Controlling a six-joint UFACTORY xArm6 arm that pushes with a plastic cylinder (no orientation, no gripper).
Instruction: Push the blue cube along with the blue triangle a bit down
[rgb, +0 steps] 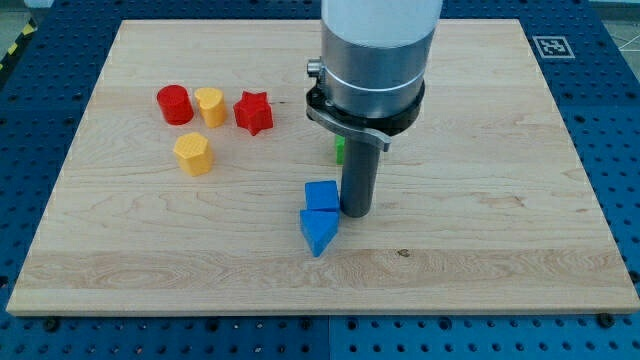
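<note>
The blue cube (322, 195) sits near the middle of the wooden board (500, 230). The blue triangle (318, 231) lies just below it, touching it. My tip (357, 213) is down on the board right beside the cube's right side, touching it or nearly so, and slightly up and right of the triangle. The arm's grey body hides the board above the tip.
A red cylinder (174, 104), a yellow block (210, 105) and a red star (253, 112) stand in a row at the upper left. A yellow block (193, 154) lies below them. A green block (339, 149) peeks out behind the arm.
</note>
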